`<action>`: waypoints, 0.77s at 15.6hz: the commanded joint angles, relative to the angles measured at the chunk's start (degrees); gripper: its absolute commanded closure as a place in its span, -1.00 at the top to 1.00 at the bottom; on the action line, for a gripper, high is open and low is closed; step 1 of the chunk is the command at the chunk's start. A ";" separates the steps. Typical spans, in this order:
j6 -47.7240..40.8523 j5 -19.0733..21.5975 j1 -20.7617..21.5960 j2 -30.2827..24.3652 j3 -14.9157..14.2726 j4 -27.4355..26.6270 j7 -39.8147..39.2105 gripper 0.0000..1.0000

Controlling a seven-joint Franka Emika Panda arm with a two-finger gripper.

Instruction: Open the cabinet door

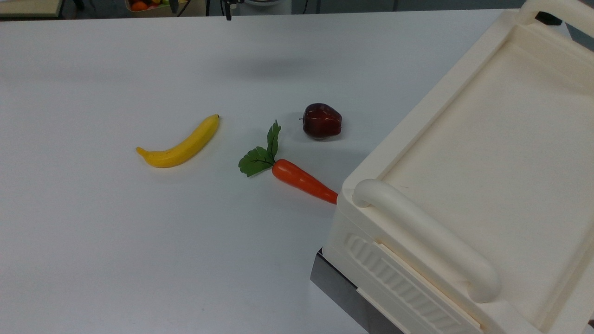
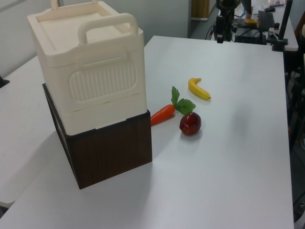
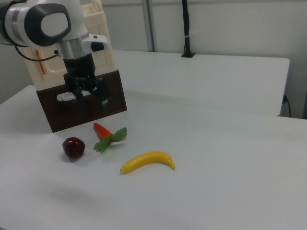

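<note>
In the right view, the banana (image 3: 147, 161) is nearest on the white desk (image 3: 216, 143). Behind it lie the dark red apple (image 3: 73, 147) and the carrot (image 3: 102, 130) with its green leaves. None of them is part of the job, and they lie low, below the gripper's height.

The gripper (image 3: 91, 97) hangs out by the desk's edge, well nearer the camera than the dark brown box (image 3: 53, 115) that carries the cream cabinet. It points down and its jaws stand apart, holding nothing.

Behind the arm, on the cabinet face toward the right view's left, is the cabinet door (image 3: 45, 79). It looks shut, flat with the cabinet body. Its small copper handle (image 3: 42, 63) stands upright near the edge on the right view's left, higher than the gripper and apart from it.

I judge that the step in hand is the approach to this handle. To do it well, the gripper should rise and turn so that the jaws face the door, then close across the thin strip, not on the cream panel. The pull should be slow and follow the door's arc. I cannot tell on which side the hinge is. The cabinet only rests on the box, so a hard pull could drag it or tip it.
</note>
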 commanded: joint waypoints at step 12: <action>-1.33 1.88 2.85 4.73 0.67 9.83 -4.19 1.00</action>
